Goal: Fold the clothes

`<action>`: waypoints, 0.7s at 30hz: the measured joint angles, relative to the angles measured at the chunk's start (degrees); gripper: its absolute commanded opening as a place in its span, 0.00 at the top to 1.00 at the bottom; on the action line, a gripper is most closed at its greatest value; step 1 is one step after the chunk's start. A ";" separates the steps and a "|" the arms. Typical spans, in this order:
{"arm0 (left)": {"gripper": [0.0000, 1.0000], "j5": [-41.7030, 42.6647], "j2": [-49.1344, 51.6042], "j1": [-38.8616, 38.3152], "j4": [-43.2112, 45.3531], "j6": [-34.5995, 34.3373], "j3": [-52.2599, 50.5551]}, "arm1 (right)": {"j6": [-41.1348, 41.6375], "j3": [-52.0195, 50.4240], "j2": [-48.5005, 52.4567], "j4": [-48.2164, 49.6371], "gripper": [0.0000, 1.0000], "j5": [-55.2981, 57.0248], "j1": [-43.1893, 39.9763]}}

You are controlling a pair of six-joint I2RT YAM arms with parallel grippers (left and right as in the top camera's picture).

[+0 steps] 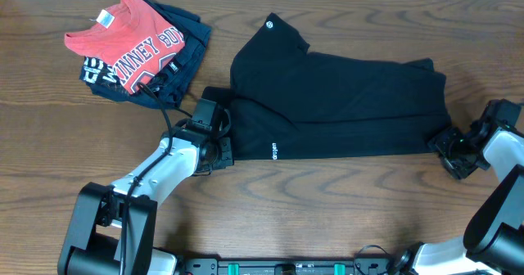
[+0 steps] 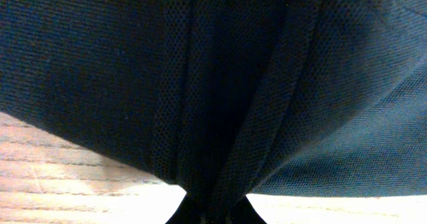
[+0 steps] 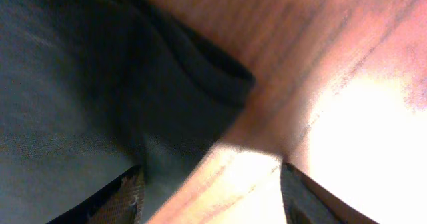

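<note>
wooden table (image 1: 327, 201) bears black t-shirt (image 1: 344, 95); left hand (image 1: 221, 134) pinches its edge, right hand (image 1: 442, 146) spread beside it.

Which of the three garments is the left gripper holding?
The black T-shirt, spread flat by itself; the left gripper pinches its edge. The red T-shirt and navy garment lie piled apart.

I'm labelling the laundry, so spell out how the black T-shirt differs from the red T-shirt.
The black T-shirt is plain but for small white marks; the red T-shirt carries large white lettering. The black T-shirt lies spread across the middle of the table; the red T-shirt sits bunched on a navy garment at the far left. The left gripper pinches the black T-shirt; no gripper touches the red T-shirt. Both are soft T-shirts.
</note>
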 measured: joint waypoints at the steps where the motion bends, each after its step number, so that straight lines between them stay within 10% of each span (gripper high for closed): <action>1: 0.94 0.00 0.00 0.00 0.00 0.00 0.00 | 0.04 -0.26 -0.04 0.92 0.42 0.15 -0.02; 10: 0.94 0.00 0.00 0.00 -0.26 0.39 0.00 | 0.44 -3.72 -0.57 11.19 0.97 0.81 -0.70; 21: 0.94 -2.10 -1.75 0.00 -8.57 0.17 0.09 | 2.78 -4.92 -5.55 -3.30 0.99 3.54 -9.42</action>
